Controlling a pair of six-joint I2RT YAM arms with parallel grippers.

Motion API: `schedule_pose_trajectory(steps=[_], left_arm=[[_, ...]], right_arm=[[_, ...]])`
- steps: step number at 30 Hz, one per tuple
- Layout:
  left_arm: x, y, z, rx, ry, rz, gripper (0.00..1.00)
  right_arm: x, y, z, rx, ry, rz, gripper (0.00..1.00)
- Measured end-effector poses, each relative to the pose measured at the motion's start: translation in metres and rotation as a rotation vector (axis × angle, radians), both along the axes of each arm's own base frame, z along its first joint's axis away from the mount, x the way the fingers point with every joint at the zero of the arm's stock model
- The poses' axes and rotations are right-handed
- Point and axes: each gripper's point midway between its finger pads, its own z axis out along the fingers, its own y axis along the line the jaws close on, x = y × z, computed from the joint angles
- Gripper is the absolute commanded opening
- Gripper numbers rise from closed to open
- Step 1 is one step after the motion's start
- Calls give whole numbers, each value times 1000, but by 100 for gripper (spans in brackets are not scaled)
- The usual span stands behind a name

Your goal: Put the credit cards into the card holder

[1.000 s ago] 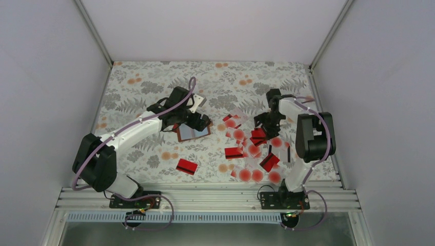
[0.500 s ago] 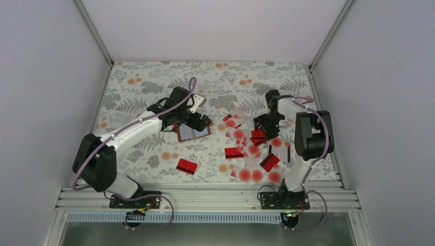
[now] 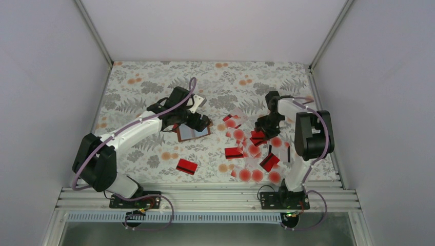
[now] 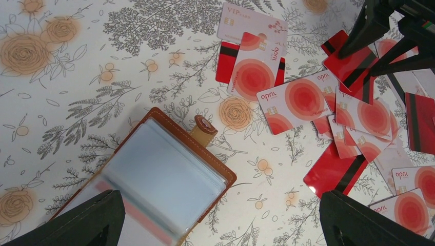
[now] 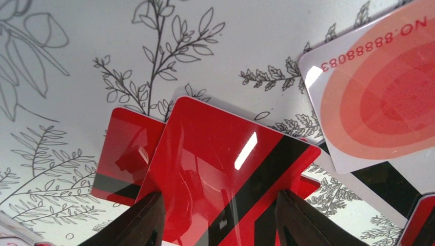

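While open, card holder (image 4: 164,179), a reddish strip (image 4: 134,215) in its sleeve

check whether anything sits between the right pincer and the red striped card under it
Nothing visible does. The right pincer straddles the red striped card, one finger at each side edge, nothing else in the gap. That card lies on another red card; whether it is pinched yet cannot be told.
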Motion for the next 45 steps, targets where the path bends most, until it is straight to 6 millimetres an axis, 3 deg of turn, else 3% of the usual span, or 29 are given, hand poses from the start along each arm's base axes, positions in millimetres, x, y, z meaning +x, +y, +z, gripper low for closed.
schedule_pose_trajectory(steps=[8, 11, 15, 19, 21, 32, 39, 45], left_arm=[[0, 0, 0, 3, 2, -2, 95], [1, -1, 2, 1, 0, -2, 95], [2, -1, 4, -2, -4, -2, 95], [1, -1, 4, -1, -2, -2, 95], [1, -1, 3, 0, 0, -3, 95], [1, -1, 4, -1, 1, -4, 95], [1, -1, 3, -1, 1, -4, 94], [0, 0, 1, 2, 3, -4, 94]], right_arm=[[-2, 0, 1, 6, -19, 42, 51], [-3, 0, 2, 7, -24, 70, 54], [-2, 1, 3, 3, -35, 121, 70], [2, 7, 7, 30, -60, 137, 96], [3, 10, 10, 46, -69, 131, 99], [5, 19, 16, 75, -52, 11, 99], [2, 20, 7, 59, -2, -48, 92], [2, 21, 1, 45, 33, -57, 69]])
